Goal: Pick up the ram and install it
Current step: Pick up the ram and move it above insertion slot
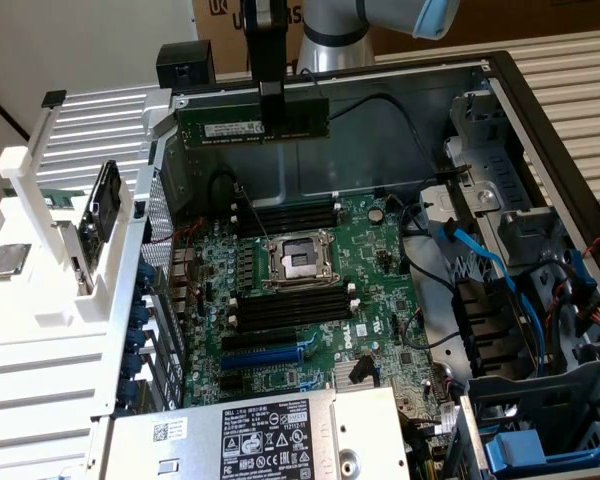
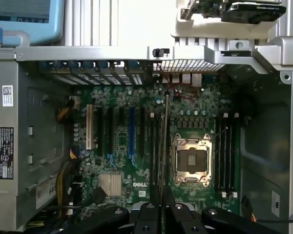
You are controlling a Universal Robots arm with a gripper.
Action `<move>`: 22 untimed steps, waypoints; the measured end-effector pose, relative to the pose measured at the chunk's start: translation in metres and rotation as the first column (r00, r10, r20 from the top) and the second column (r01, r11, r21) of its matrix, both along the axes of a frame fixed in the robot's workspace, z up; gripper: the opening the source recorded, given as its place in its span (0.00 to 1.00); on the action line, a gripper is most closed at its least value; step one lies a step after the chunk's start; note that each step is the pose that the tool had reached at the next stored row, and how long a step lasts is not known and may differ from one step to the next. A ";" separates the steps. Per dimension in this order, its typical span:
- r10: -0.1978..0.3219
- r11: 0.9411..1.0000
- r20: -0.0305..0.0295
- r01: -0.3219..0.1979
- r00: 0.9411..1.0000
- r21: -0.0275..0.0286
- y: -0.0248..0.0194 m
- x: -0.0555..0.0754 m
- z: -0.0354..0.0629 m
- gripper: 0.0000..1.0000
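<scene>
The ram (image 1: 230, 127), a long green stick with a white label, hangs level in the air above the open computer case. My gripper (image 1: 271, 115) is shut on its middle from above. In the wrist view the ram (image 2: 164, 141) shows edge-on as a thin line rising from between my gripper's (image 2: 162, 208) black fingers. Far below it lies the green motherboard (image 1: 375, 290), with black memory slots (image 1: 290, 305) on one side of the processor socket (image 1: 298, 260) and more memory slots (image 1: 285, 215) on the other. The ram touches no slot.
A blue expansion slot (image 1: 263, 357) lies beside the nearer memory slots. The silver power supply (image 1: 270, 440) fills the case's near end. Blue cables (image 1: 490, 265) and drive bays sit at the exterior view's right, a white rack (image 1: 70, 250) with parts at its left.
</scene>
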State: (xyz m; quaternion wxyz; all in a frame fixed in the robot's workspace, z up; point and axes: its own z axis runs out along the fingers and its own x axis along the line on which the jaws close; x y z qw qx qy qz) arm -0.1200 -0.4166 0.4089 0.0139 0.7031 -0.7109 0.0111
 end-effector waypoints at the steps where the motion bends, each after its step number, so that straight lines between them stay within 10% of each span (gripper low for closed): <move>1: 0.000 1.000 0.000 0.000 1.000 0.001 0.0000 0.000 -0.0017 0.14; 8: -0.001 1.000 0.000 0.001 1.000 0.014 0.0000 0.004 -0.0179 0.14; 22: -0.007 0.998 0.002 0.007 1.000 0.070 -0.0020 0.013 -0.0464 0.14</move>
